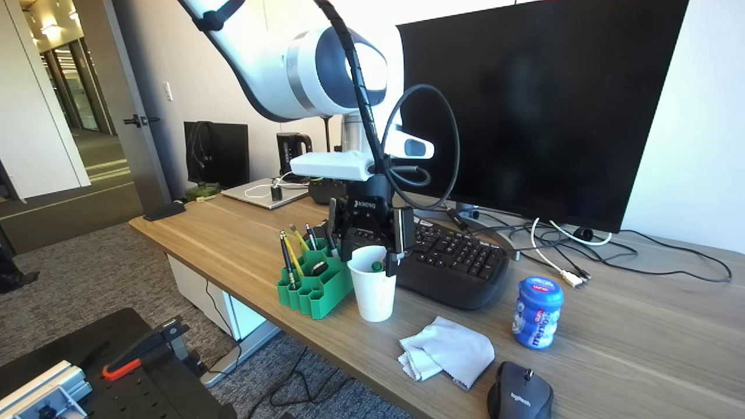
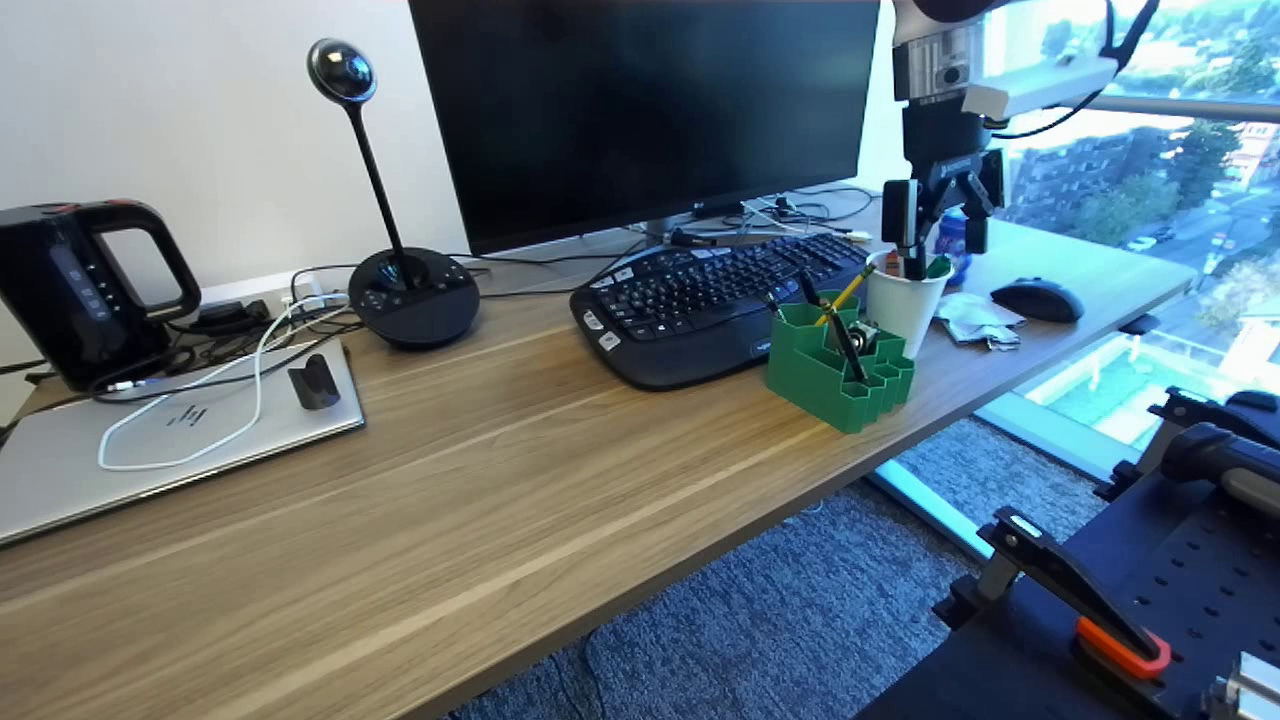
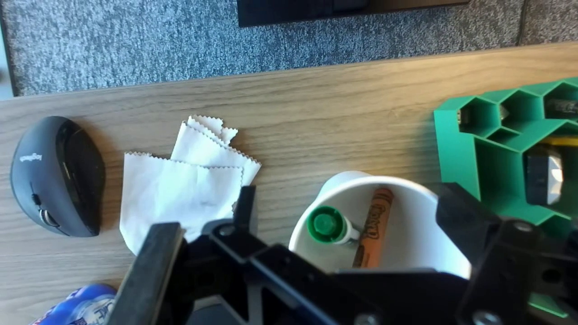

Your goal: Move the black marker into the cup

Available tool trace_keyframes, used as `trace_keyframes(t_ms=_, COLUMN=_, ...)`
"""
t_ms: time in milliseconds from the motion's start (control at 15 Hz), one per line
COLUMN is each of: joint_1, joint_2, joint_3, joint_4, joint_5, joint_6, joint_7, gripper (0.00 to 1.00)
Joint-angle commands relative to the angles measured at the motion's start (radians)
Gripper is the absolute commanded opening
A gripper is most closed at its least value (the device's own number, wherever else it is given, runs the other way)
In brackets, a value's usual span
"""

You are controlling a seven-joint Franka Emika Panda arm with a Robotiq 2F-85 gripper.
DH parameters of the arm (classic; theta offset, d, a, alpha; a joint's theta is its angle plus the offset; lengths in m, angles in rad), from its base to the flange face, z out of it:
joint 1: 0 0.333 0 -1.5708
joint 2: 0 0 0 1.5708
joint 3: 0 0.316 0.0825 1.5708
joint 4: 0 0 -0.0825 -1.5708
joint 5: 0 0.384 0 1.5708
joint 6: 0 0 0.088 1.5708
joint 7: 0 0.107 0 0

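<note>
The white paper cup (image 1: pixel 375 297) stands upright on the desk and also shows in an exterior view (image 2: pixel 898 310) and the wrist view (image 3: pixel 417 221). A green-capped marker (image 3: pixel 327 225) and an orange crayon (image 3: pixel 374 228) are inside it. My gripper (image 1: pixel 370 256) is open, fingers pointing down at the cup's mouth. In the wrist view the fingertips (image 3: pixel 351 203) are wide apart, with nothing held between them. The green organizer (image 1: pixel 326 291) beside the cup holds pencils and dark pens, including a dark one at its back (image 1: pixel 331 243). I cannot tell which is the black marker.
A black keyboard (image 1: pixel 445 262) lies behind the cup, before the monitor (image 1: pixel 535 116). A grey cloth (image 1: pixel 448 349), a mouse (image 1: pixel 521 393) and a blue gum container (image 1: pixel 538 314) lie to one side. The desk's front edge runs close to the cup and organizer.
</note>
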Motion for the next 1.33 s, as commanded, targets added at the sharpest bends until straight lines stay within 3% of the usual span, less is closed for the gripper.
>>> trace_keyframes(t_ms=0, joint_1=0.017, joint_2=0.006, joint_3=-0.014, joint_4=0.018, joint_5=-0.020, joint_6=-0.025, joint_7=0.027, gripper=1.00)
trace_keyframes(t_ms=1267, joint_1=0.013, joint_2=0.006, joint_3=-0.004, joint_4=0.057, joint_5=0.000, joint_6=-0.032, joint_7=0.018, gripper=0.99)
